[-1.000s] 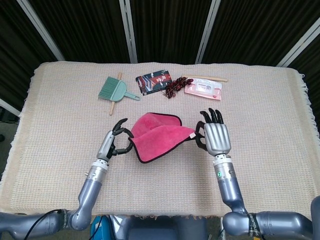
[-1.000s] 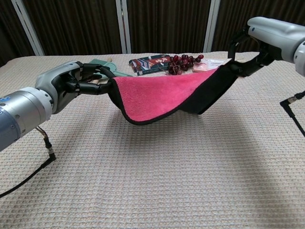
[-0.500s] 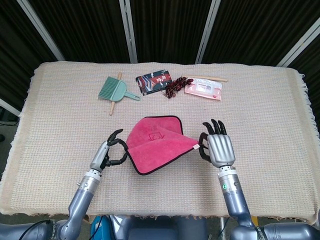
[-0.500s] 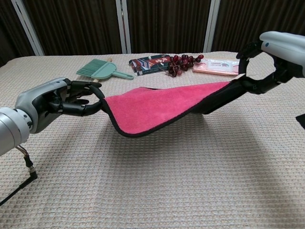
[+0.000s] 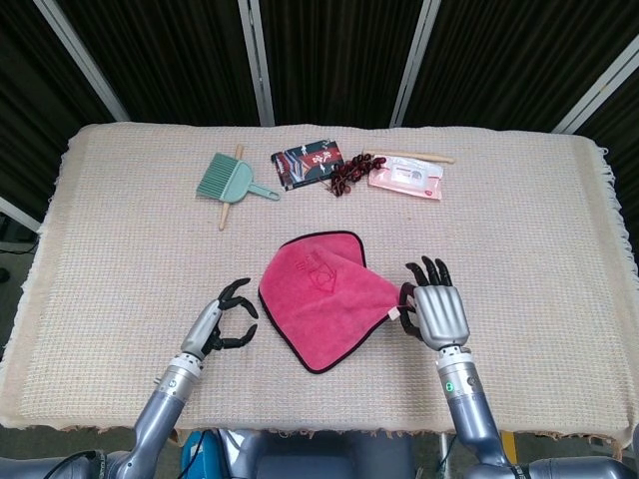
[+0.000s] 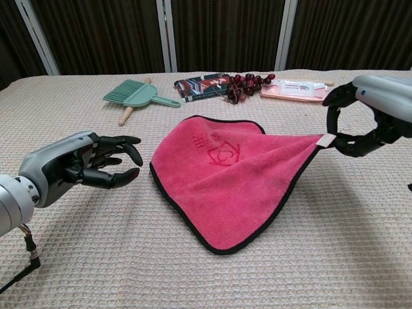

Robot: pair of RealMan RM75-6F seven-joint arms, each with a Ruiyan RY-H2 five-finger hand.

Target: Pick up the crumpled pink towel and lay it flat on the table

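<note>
The pink towel (image 5: 321,295) lay spread on the table (image 5: 120,269) in front of me, mostly flat, its dark-edged corner nearest me pointing toward my chest and a printed mark showing near its far edge. Only its right corner was lifted off the cloth, because my right hand (image 5: 434,311) pinched it there by the small white tag, thumb and a finger closed on it while the other fingers stood apart. My left hand (image 5: 222,319) hung just beside the towel's left edge, apart from it, holding nothing, fingers loosely curved with a gap between them. In the chest view the towel (image 6: 225,174) rose in a taut fold toward my right hand (image 6: 360,125), and my left hand (image 6: 84,166) hovered low over the table. Along the far side lay a green brush (image 5: 232,180), a dark packet (image 5: 308,163), a bunch of dark red beads (image 5: 344,176) and a pink pack (image 5: 405,180), well apart from the towel.
</note>
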